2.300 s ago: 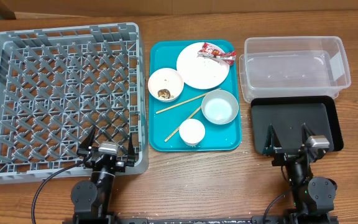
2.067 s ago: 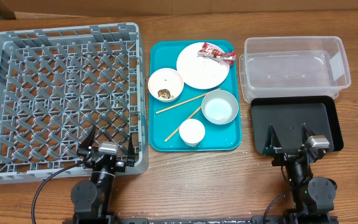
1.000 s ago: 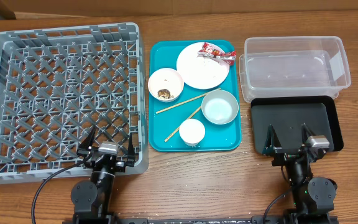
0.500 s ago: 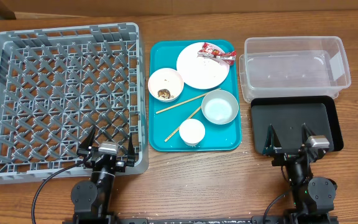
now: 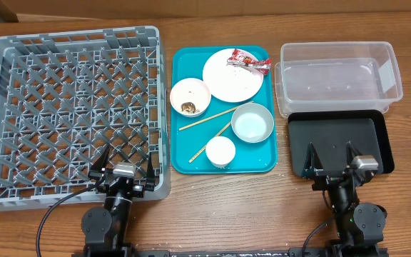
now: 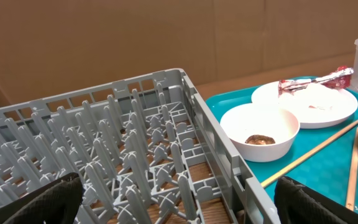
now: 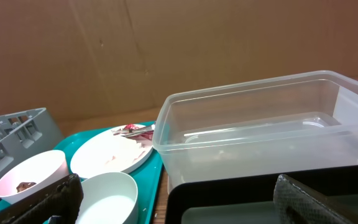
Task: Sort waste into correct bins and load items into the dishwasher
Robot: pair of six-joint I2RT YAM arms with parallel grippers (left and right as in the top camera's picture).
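Sitting centre-frame on a teal tray (image 5: 254, 155), plate (image 5: 228, 80), wrapper (image 5: 249, 61), pink bowl (image 5: 190, 95), grey bowl (image 5: 252, 123), cup (image 5: 220, 150) and chopsticks (image 5: 209, 119) lie between dish rack (image 5: 77, 33) at left and clear tub (image 5: 337, 48) and black tray (image 5: 334, 132) at right, seemingly within either arm's reach; left jaws and right jaws spread, empty.

Robot test station: wooden bench (image 5: 227, 203) backed by cardboard sheets (image 6: 104, 43), left arm (image 5: 105, 223) and right arm (image 5: 360, 218) mounted at its edge.
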